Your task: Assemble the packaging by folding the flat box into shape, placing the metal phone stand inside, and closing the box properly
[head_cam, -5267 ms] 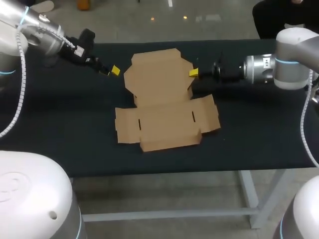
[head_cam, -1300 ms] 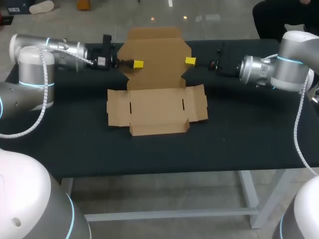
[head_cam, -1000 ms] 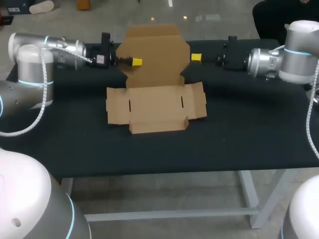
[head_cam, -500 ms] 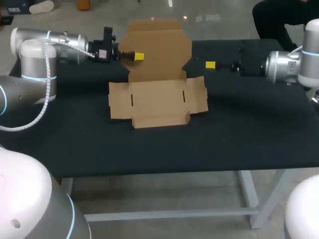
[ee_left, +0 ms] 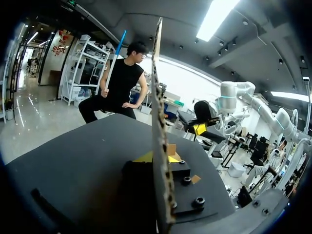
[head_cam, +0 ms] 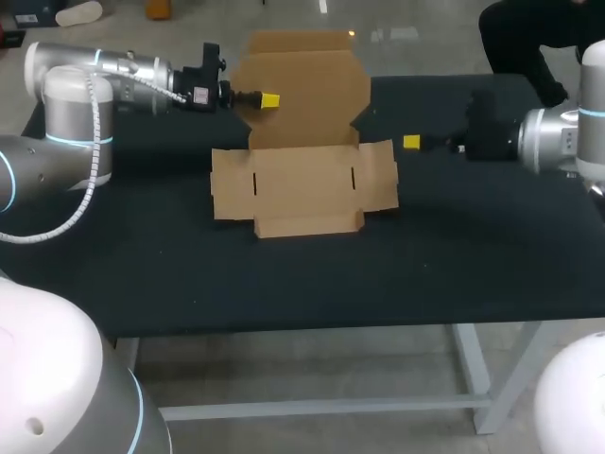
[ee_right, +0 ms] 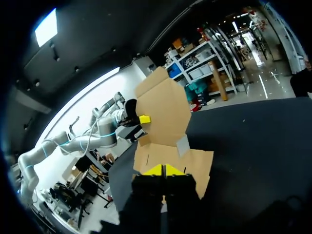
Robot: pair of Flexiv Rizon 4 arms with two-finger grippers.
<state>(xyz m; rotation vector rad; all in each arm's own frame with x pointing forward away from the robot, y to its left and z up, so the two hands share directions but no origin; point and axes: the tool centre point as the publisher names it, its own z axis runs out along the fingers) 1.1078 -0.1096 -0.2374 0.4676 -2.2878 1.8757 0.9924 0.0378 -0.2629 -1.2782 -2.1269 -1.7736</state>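
Black tabletop (head_cam: 454, 255) carries the flat brown cardboard box (head_cam: 302, 180) at upper centre, rear lid panel (head_cam: 312, 90) upright, clamped in the left gripper (head_cam: 267, 99). Right gripper (head_cam: 411, 142), tips together, empty, sits right of it. Fold squarely along the crease, base held flat

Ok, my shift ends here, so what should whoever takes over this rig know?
Left gripper: shut on the raised rear panel of the flat brown cardboard box, holding it upright.
Right gripper: shut, empty, beside the box's right flap, not touching.
The box's base lies flat on the black table.
Done: rear panel raised.
Left: fold up the walls, put in the metal phone stand (not in view), close the box.
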